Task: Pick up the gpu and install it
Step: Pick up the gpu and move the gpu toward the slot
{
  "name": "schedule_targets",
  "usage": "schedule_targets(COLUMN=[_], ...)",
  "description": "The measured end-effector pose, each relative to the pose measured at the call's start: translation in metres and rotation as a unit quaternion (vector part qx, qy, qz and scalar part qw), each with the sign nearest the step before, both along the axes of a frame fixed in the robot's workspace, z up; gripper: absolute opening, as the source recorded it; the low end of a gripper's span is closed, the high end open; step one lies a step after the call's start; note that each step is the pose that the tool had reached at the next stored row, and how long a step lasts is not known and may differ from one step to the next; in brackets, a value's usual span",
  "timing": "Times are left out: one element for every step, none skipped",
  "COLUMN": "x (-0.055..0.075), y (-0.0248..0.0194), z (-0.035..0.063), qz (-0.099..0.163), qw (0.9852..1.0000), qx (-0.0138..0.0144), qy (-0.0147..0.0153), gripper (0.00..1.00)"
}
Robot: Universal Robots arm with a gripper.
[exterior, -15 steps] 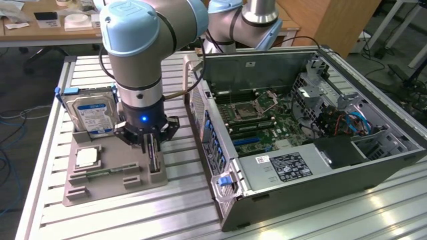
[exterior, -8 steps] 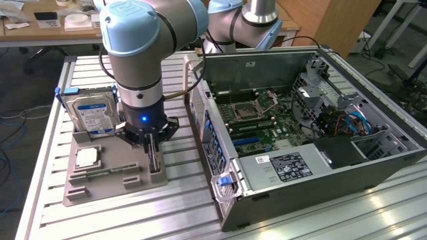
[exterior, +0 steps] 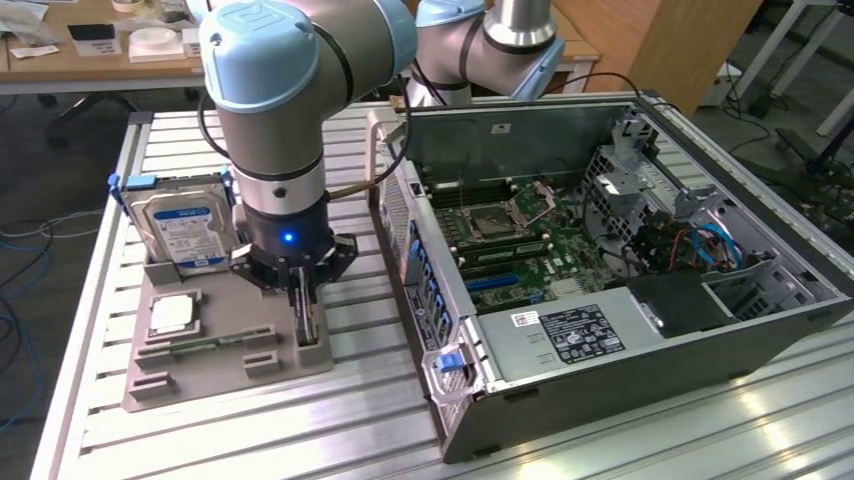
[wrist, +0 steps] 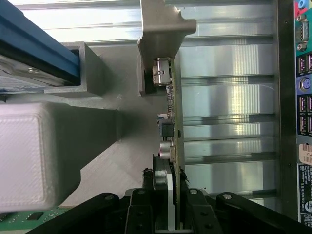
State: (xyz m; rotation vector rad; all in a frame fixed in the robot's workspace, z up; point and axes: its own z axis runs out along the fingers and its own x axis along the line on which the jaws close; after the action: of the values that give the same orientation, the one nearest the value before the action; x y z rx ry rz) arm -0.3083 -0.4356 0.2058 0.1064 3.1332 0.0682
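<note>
The gpu [exterior: 308, 322], a thin dark circuit card, stands on edge in a slot at the right end of the grey holder tray [exterior: 200, 378]. My gripper [exterior: 304, 290] points straight down onto its upper edge. In the wrist view the gpu [wrist: 176, 112] is seen edge-on, with its silvery metal bracket [wrist: 161, 29] at the far end. The black fingers of the gripper [wrist: 165, 187] press on both faces of the card, shut on it. The card still sits in the tray.
A hard drive [exterior: 187, 225] with a blue-white label stands at the tray's back. A square CPU [exterior: 174, 315] and a memory stick [exterior: 200, 345] lie beside it. The open computer case [exterior: 747, 330] lies on the exterior view's right, motherboard [exterior: 534, 255] exposed, rear ports [wrist: 303, 97] facing the tray.
</note>
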Motion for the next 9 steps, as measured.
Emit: schedule_targets(x=[0.0000,0.0000,0.0000,0.0000,0.0000,0.0000,0.0000,0.0000,0.0000], y=[0.0000,0.0000,0.0000,0.0000,0.0000,0.0000,0.0000,0.0000,0.0000], z=[0.0000,0.0000,0.0000,0.0000,0.0000,0.0000,0.0000,0.0000,0.0000], qz=[0.000,0.000,0.000,0.000,0.000,0.000,0.000,0.000,0.000], qw=[1.0000,1.0000,1.0000,1.0000,1.0000,1.0000,1.0000,1.0000,1.0000], qx=[0.0000,0.0000,0.0000,0.0000,0.0000,0.0000,0.0000,0.0000,0.0000], qy=[0.0000,0.0000,-0.0001,-0.0001,-0.0001,-0.0001,-0.0001,-0.0001,-0.0001], gripper=[0.28,0.28,0.28,0.28,0.28,0.28,0.28,0.28,0.28])
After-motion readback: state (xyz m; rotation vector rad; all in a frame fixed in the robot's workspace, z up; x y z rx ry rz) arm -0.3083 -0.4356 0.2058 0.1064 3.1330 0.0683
